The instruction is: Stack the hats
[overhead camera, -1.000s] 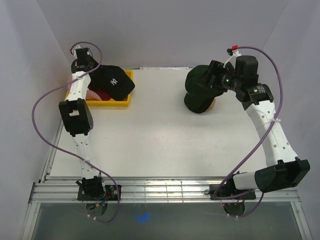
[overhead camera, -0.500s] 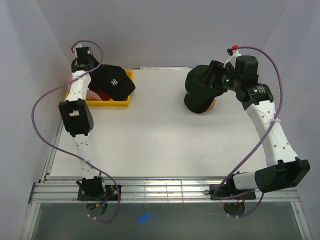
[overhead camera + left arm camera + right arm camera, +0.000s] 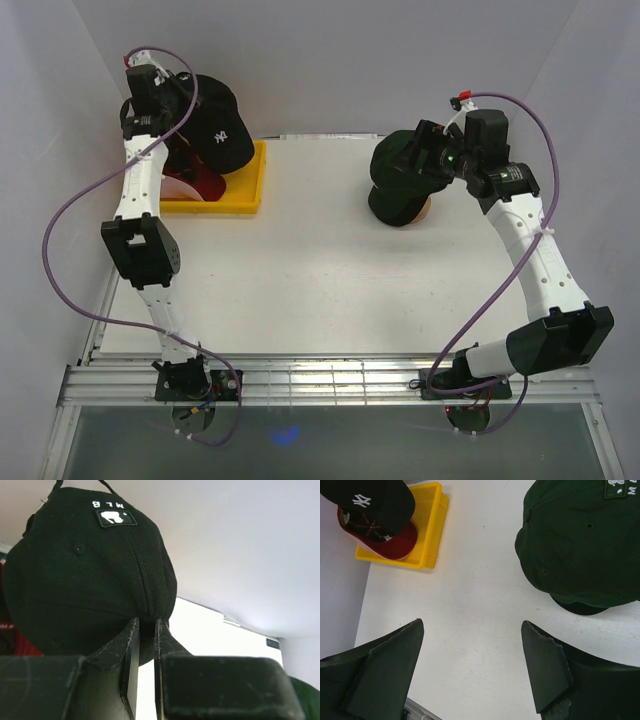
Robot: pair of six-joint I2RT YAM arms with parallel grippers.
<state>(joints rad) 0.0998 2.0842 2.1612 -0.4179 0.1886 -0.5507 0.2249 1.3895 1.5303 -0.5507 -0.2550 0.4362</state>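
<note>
Black cap (image 3: 215, 125) hangs above the yellow tray (image 3: 250, 190), crown clamped in left fingers (image 3: 131, 645); right fingers (image 3: 395, 655) gape above the table (image 3: 300, 270).

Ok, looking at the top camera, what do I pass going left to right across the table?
First the black cap → then the dark green cap. The dark red cap and the yellow tray overlap the black cap's span, so they are left out.

Black logo cap (image 3: 216, 124) aloft; red cap (image 3: 195, 176) below; dark green cap (image 3: 398, 182) well apart.
</note>
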